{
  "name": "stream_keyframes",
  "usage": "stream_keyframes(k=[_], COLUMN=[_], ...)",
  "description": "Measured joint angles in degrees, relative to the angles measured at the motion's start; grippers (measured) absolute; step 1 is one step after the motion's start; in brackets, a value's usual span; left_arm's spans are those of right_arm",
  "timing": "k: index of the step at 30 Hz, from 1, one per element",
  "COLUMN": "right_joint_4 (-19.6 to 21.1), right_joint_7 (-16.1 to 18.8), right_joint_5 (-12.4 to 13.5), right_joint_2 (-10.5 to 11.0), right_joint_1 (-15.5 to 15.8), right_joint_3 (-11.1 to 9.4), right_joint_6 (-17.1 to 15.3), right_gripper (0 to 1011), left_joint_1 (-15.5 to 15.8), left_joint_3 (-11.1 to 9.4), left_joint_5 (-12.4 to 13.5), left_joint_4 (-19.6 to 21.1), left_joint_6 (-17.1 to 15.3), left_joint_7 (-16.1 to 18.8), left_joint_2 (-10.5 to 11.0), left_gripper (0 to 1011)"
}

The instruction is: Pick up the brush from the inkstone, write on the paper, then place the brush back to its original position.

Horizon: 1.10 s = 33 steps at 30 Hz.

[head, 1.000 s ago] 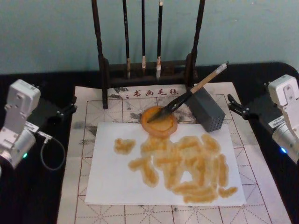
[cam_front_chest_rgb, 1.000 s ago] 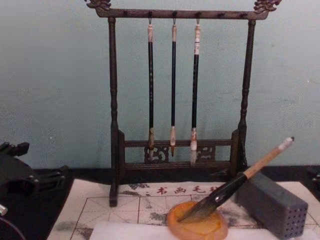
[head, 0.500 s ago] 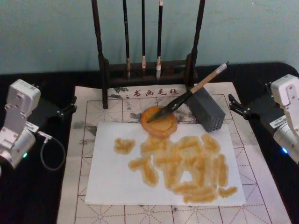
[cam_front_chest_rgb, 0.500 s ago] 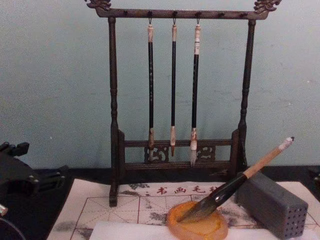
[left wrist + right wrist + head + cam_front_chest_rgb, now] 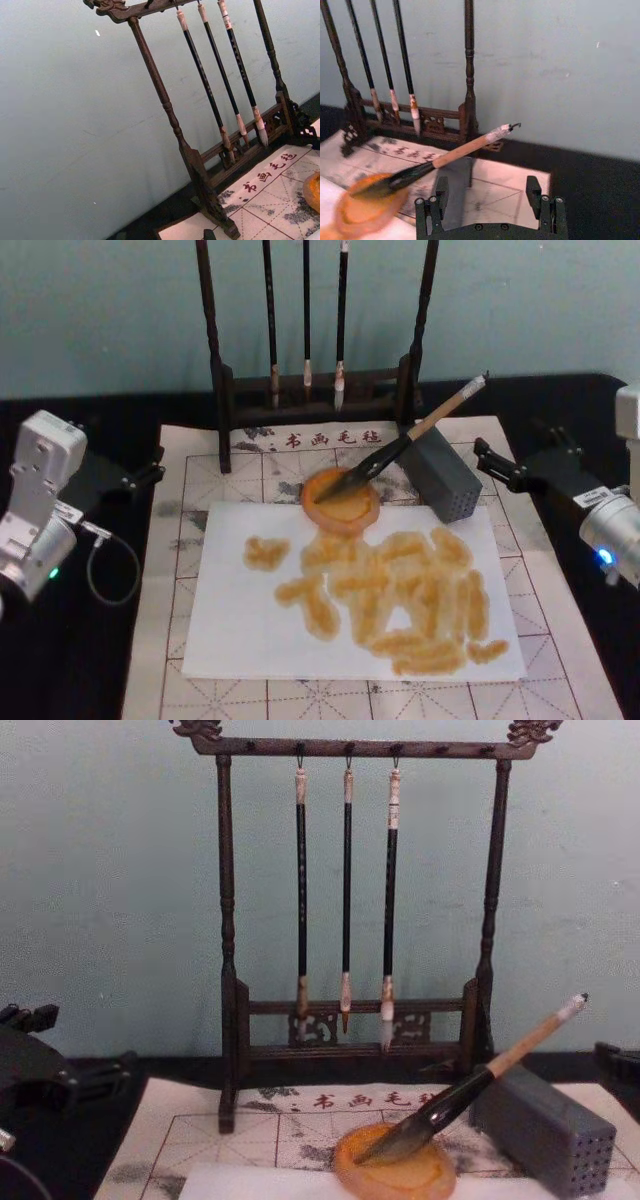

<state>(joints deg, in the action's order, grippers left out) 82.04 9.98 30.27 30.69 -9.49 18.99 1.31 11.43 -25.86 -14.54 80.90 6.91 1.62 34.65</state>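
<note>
**Brush lies in the inkstone; right claw released near the block**

The large calligraphy brush (image 5: 400,445), with a tan wooden handle, black ferrule and dark pointed tuft, lies tilted. Its tuft sits in the round, shallow, orange-amber inkstone (image 5: 342,508), and its handle leans on the top edge of the grey perforated block (image 5: 447,483). Its whitish end points toward the desk's far right corner.

The inkstone stands on the far edge of the white sheet of paper (image 5: 235,625). The paper's middle and right part carry broad amber-brown strokes. The paper lies on an off-white mat (image 5: 172,540) with red grid lines, red characters and ink stains. The mat is spread over the middle of the black desk (image 5: 90,660).

Toward the far edge stands a dark wooden brush stand (image 5: 222,390), and three thin dark-handled brushes (image 5: 306,320) hang from it.

The right claw (image 5: 487,182) hovers over the desk's right side, near the grey block but apart from it. It is released, with its two black fingers (image 5: 534,192) spread and nothing held between them. The brush handle crosses the right wrist view beyond them, untouched.

The left claw (image 5: 142,477) is parked by the desk's left edge, just off the mat's far left corner. It is released.
</note>
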Motion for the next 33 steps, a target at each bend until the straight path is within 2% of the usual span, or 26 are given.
stream_keyframes(k=[2, 5, 9, 11, 14, 15, 18, 24, 33], right_joint_4=[-0.42, -0.87, -1.91, -2.30, -3.23, -3.81, -4.91, -7.24, -10.25], right_joint_7=[1.82, 3.30, 4.88, 5.16, 5.49, 5.52, 5.36, 3.93, 1.97], right_joint_5=[3.17, 6.08, 11.23, 12.72, 16.32, 18.24, 21.34, 26.13, 29.83], right_joint_2=[-1.14, -2.29, -4.75, -5.50, -6.85, -7.46, -8.55, -10.43, -12.65], right_joint_1=[-0.34, -0.77, -1.81, -2.21, -3.13, -3.68, -4.69, -6.80, -9.40], right_joint_3=[-1.04, -2.00, -4.04, -4.59, -5.55, -5.97, -6.60, -7.56, -7.74], right_joint_6=[-2.38, -4.76, -9.59, -11.00, -13.96, -15.40, -17.83, -21.16, -22.50], right_gripper=[1002, 1002, 1002, 1002, 1002, 1002, 1002, 1002, 1002], left_joint_1=[0.00, 0.00, 0.00, 0.00, 0.00, 0.00, 0.00, 0.00, 0.00], left_joint_3=[0.00, 0.00, 0.00, 0.00, 0.00, 0.00, 0.00, 0.00, 0.00], left_joint_5=[0.00, 0.00, 0.00, 0.00, 0.00, 0.00, 0.00, -0.01, 0.00], left_joint_4=[0.00, 0.00, 0.00, 0.00, 0.00, 0.00, 0.00, 0.00, 0.00], left_joint_6=[0.00, 0.00, 0.00, 0.00, 0.00, 0.00, 0.00, 0.00, 0.00], left_joint_7=[0.00, 0.00, 0.00, 0.00, 0.00, 0.00, 0.00, 0.00, 0.00], left_joint_2=[0.00, 0.00, 0.00, 0.00, 0.00, 0.00, 0.00, 0.00, 0.00], left_gripper=[1001, 1001, 1001, 1001, 1001, 1001, 1001, 1001, 1001])
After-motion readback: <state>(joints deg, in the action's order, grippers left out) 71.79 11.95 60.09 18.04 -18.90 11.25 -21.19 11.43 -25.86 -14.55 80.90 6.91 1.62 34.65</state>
